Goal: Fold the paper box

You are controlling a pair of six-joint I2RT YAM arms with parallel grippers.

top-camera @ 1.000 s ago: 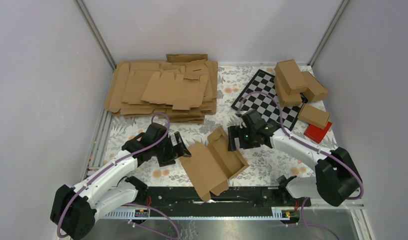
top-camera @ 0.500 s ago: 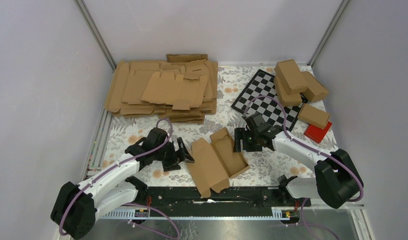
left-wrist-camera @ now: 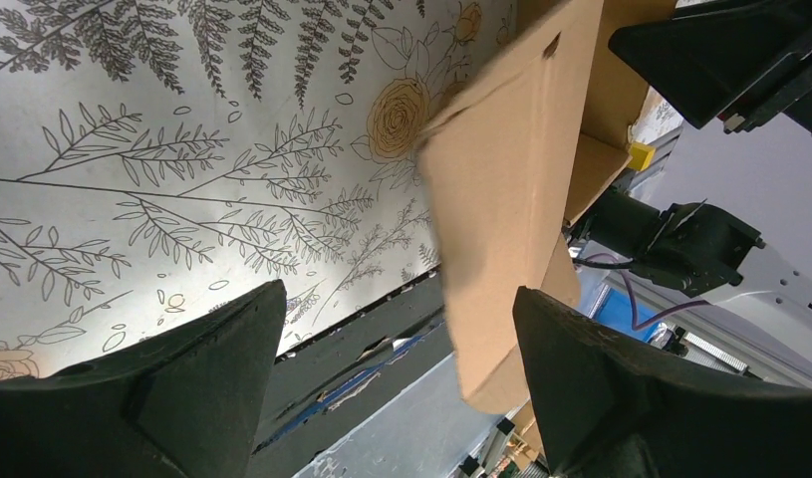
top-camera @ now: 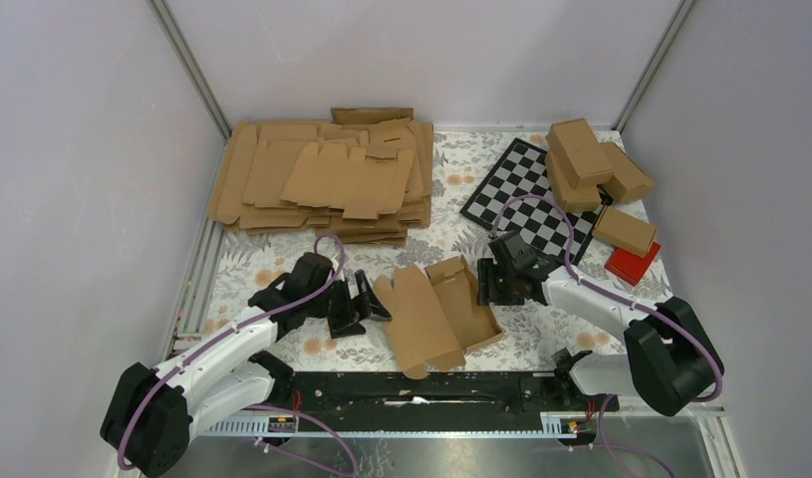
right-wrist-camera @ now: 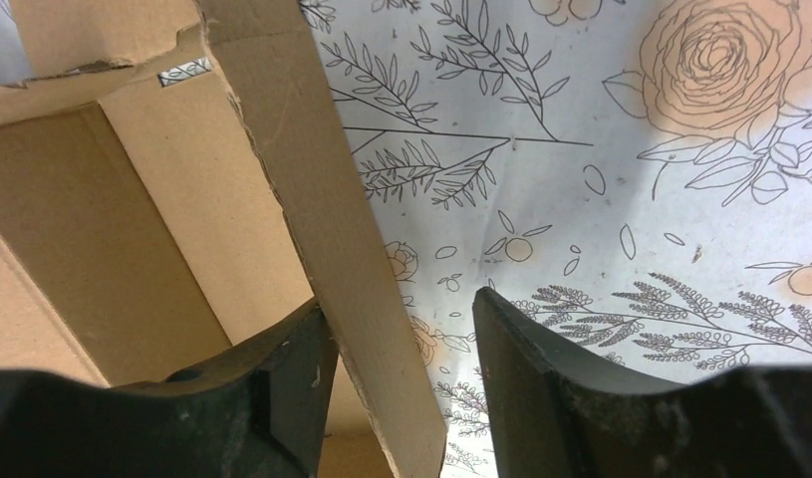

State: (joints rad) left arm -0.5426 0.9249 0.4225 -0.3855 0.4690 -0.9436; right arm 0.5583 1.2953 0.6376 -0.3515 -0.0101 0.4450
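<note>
The paper box [top-camera: 436, 317] is a partly folded brown blank lying open near the table's front edge between the two arms, with one long panel raised. My left gripper [top-camera: 366, 303] is open just left of it. In the left wrist view [left-wrist-camera: 400, 294] the raised panel [left-wrist-camera: 501, 199] stands ahead of the wide-apart jaws, untouched. My right gripper [top-camera: 485, 285] is at the box's right side. In the right wrist view [right-wrist-camera: 402, 304] its jaws straddle an upright flap [right-wrist-camera: 322, 229], which leans on the left finger [right-wrist-camera: 272, 398], with a gap to the right one.
A heap of flat brown blanks [top-camera: 322, 179] lies at the back left. A checkerboard [top-camera: 531, 194], several finished cartons [top-camera: 591, 159] and a red flat block [top-camera: 633, 264] are at the right. A black rail [top-camera: 431, 383] runs along the near edge.
The box has slid and turned a little to the right. My right gripper moved right and nearer along with its flap. My left gripper followed slightly to the right.
</note>
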